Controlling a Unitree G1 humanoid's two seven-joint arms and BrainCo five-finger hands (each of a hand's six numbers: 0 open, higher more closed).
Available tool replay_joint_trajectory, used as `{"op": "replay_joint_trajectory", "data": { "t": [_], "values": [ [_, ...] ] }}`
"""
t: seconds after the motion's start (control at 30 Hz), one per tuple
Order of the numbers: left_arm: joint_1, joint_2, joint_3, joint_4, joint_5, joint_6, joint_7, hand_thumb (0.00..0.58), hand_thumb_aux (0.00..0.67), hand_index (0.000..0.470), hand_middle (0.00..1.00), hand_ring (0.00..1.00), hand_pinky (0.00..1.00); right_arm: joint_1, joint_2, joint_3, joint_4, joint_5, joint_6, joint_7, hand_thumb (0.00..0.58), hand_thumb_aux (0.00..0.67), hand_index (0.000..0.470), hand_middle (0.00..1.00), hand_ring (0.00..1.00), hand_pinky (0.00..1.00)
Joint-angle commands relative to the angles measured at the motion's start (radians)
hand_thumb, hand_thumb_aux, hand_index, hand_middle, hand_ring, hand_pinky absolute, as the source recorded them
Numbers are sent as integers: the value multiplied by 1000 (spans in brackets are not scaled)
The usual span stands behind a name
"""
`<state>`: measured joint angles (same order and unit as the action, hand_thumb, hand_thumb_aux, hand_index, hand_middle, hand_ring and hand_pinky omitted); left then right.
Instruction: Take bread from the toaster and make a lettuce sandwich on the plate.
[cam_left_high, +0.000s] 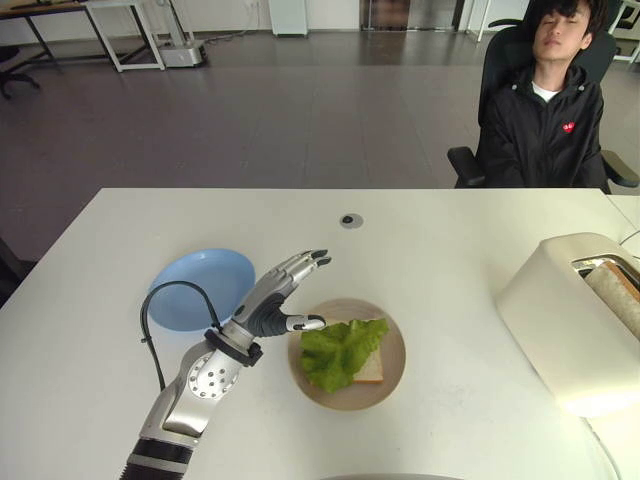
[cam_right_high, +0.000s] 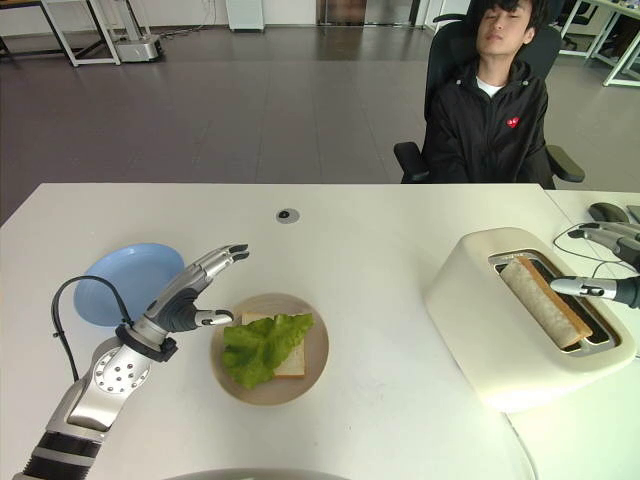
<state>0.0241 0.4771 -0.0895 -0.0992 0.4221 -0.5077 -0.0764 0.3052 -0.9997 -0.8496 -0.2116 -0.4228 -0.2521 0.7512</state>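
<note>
Step in hand: the top slice. Round tan plate (cam_left_high: 393, 332) at lower centre of the white table (cam_right_high: 380, 250) already carries one white bread slice (cam_left_high: 371, 373) with a green lettuce leaf (cam_left_high: 338, 352) laid over it. Left hand (cam_left_high: 272, 302) hovers just left of the plate, fingers stretched open, holding nothing, thumb tip near the lettuce edge. Cream plastic toaster (cam_right_high: 480, 300) at right; browned toast slice (cam_right_high: 545, 300) stands in its slot. Right hand (cam_right_high: 615, 290) at the right edge, fingers and thumb spread to the right of the slot, looks open, toast not gripped. Next: pinch the toast, lift straight up, carry left, set on the lettuce. Pale blue round plate (cam_right_high: 120, 280) at left, unused.
</note>
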Motion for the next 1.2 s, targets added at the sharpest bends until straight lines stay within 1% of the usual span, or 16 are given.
{"op": "replay_joint_trajectory", "data": {
  "t": [0.03, 0.07, 0.1, 0.13, 0.27, 0.33, 0.37, 0.4, 0.43, 0.47, 0.5, 0.67, 0.9, 1.0, 1.1, 1.2],
  "values": [
    [1, 17, 33, 5, 35, -5, 22, 0, 0, 0, 0, 0, 0, 6, -14, 84, 19, -27, 35, -10, 237, 155, 109, 0, 0, 0],
    [2, 22, 37, 9, 53, -7, 31, 0, 0, 0, 0, 0, 0, 5, -12, 108, 13, -24, 41, -11, 408, 305, 214, 0, 0, 0],
    [1, 25, 39, 12, 63, -10, 37, 0, 0, 0, 0, 0, 0, 5, -10, 126, 9, -22, 46, -13, 441, 342, 240, 0, 0, 0],
    [1, 27, 41, 13, 72, -13, 43, 0, 0, 0, 0, 0, 0, 5, -9, 142, 7, -20, 51, -14, 460, 365, 256, 0, 0, 0],
    [10, 34, 56, 13, 88, -21, 61, 0, 0, 0, 0, 0, 0, -6, -16, 219, 24, -23, 77, -24, 476, 386, 271, 0, 0, 0],
    [8, 37, 58, 16, 95, -25, 66, 0, 0, 0, 0, 0, 0, -17, -19, 254, 33, -22, 87, -32, 511, 439, 308, 0, 0, 0],
    [6, 38, 59, 22, 97, -28, 68, 0, 0, 0, 0, 0, 0, -25, -19, 267, 34, -18, 90, -39, 542, 499, 350, 0, 0, 0],
    [5, 39, 59, 27, 100, -31, 71, 0, 0, 0, 0, 0, 0, -30, -20, 276, 31, -13, 91, -44, 561, 549, 385, 0, 0, 0],
    [5, 40, 60, 31, 102, -34, 74, 0, 0, 0, 0, 0, 0, -35, -22, 285, 25, -7, 90, -47, 563, 554, 389, 0, 0, 0],
    [5, 41, 61, 34, 104, -36, 77, 0, 0, 0, 0, 0, 0, -36, -23, 290, 19, -1, 87, -50, 572, 594, 417, 0, 0, 0],
    [4, 42, 61, 37, 106, -38, 80, 0, 0, 0, 0, 0, 0, -37, -24, 290, 13, 5, 83, -56, 580, 670, 470, 0, 0, 0],
    [14, 45, 64, 35, 121, -37, 91, 0, 0, 0, 0, 0, 0, -70, -33, 253, -23, 39, 82, -91, 580, 670, 470, 0, 0, 0],
    [15, 47, 69, 28, 128, -31, 97, 0, 0, 0, 0, 0, 0, -130, -66, 140, -28, 98, 89, -102, 580, 670, 470, 0, 0, 0],
    [10, 47, 73, 28, 128, -26, 100, 0, 0, 0, 0, 0, 0, -190, -87, 112, -22, 180, 58, -95, 580, 670, 470, 0, 0, 0],
    [9, 48, 76, 32, 129, -28, 106, 0, 0, 0, 0, 0, 0, -223, -98, 77, -42, 263, 45, -68, 580, 670, 470, 0, 0, 0],
    [8, 53, 85, 32, 123, -31, 112, 0, 0, 0, 0, 0, 0, -275, -116, 83, -66, 365, 35, -44, 580, 670, 470, 0, 0, 0]
  ]
}}
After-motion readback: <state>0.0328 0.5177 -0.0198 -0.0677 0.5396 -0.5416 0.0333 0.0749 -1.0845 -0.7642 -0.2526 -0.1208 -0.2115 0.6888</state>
